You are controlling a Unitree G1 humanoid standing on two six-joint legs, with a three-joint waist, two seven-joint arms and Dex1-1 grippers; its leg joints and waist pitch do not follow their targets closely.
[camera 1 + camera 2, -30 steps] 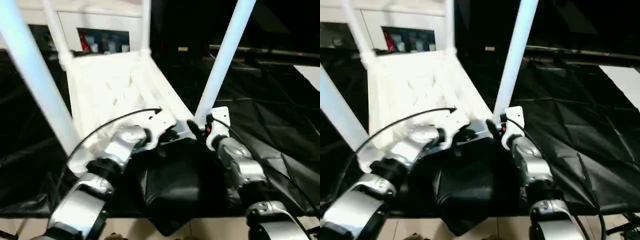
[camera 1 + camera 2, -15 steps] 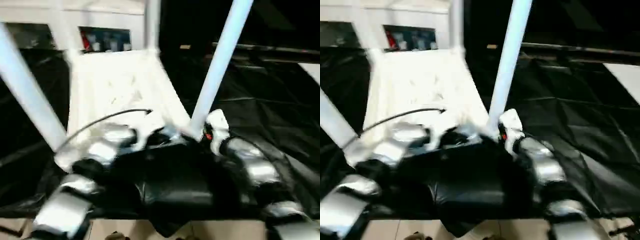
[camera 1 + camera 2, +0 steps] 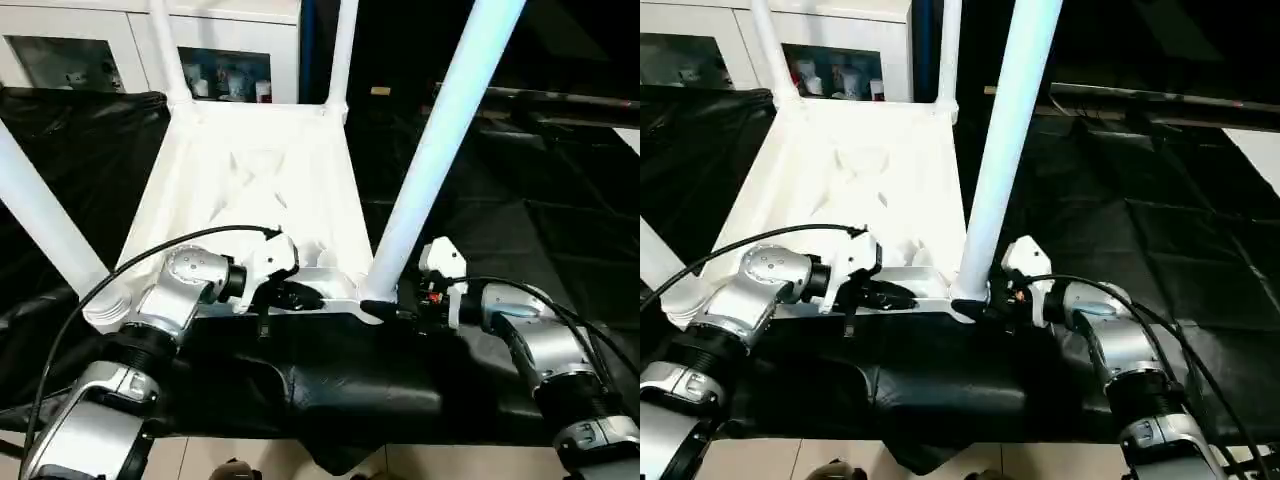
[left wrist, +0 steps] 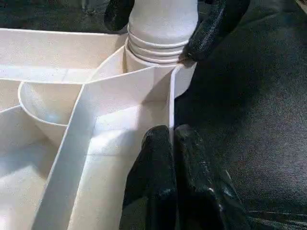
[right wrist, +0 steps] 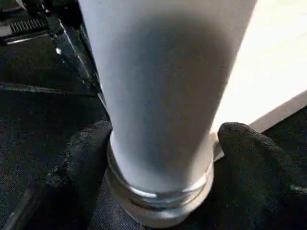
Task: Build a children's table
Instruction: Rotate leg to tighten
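Last leg (image 3: 440, 150) seating in tabletop (image 3: 250, 190) corner socket, frame centre. Right hand (image 5: 158, 158) wide, straddling leg base; left hand (image 4: 170, 143) pinched on rim. Next I'd guess: close, press down.

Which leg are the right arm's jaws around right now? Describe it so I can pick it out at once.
Start from the upside-down white tabletop on the black sheet: four white legs rise from its corners. Take the near edge, closest to the robot, then its right-hand corner. The leg there is the thick one rising between the two arms, and unlike the other three, the right gripper has its jaws either side of its base.
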